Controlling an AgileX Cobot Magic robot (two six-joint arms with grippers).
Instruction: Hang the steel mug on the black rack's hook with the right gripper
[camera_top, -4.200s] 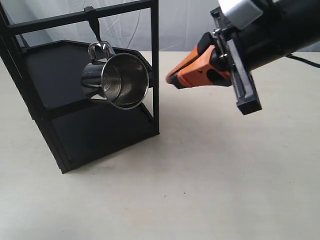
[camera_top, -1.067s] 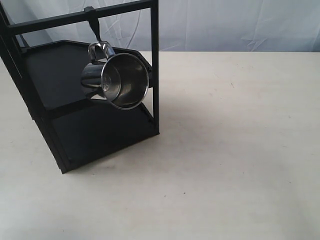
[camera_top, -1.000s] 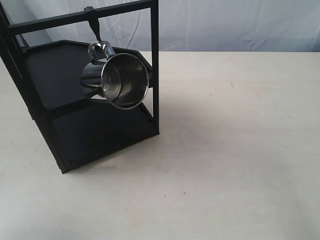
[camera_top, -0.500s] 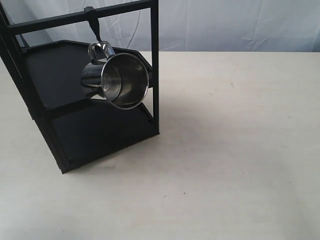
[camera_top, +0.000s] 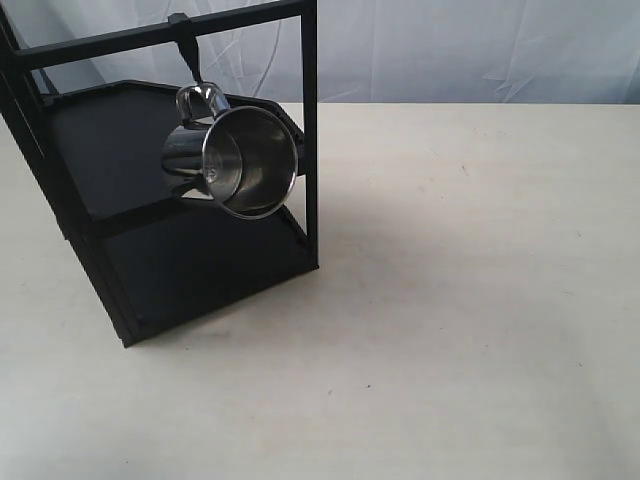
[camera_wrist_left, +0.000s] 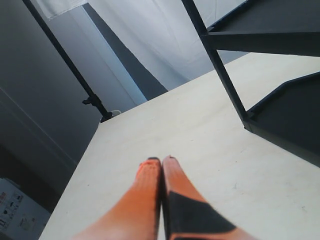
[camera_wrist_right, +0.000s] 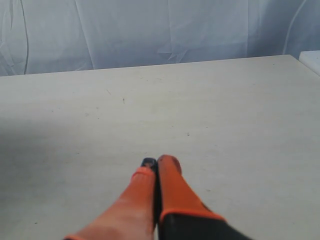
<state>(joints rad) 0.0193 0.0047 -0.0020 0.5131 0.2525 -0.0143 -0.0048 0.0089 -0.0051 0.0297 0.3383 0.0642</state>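
The small shiny steel mug with a loop handle (camera_top: 238, 158) hangs by its handle from the short slim black metal hook (camera_top: 190, 55), which is fixed to the thin top bar of the large matte black metal frame rack (camera_top: 309, 130). The rack stands at the far left corner of the pale desk (camera_top: 470, 300). The mug is tilted, its open mouth faces toward the front of the desk, and its body is above the upper shelf without resting on it, as far as I can tell. No gripper touches it.

The right gripper with orange-and-black fingers (camera_wrist_right: 156, 163) has its two fingers pressed together and holds nothing; under it there is only bare desk and a white curtain (camera_wrist_right: 150, 30) at the far edge. The left gripper (camera_wrist_left: 161, 161) also has its fingers together and empty, well above the desk, to the side of the rack.

I judge that the hanging is done. What can go wrong now is small. The handle sits near the curved tip, so a knock on the rack could make the mug swing and slip off. The left gripper is the closer one to the frame, and a careless move from it could cause such a knock.
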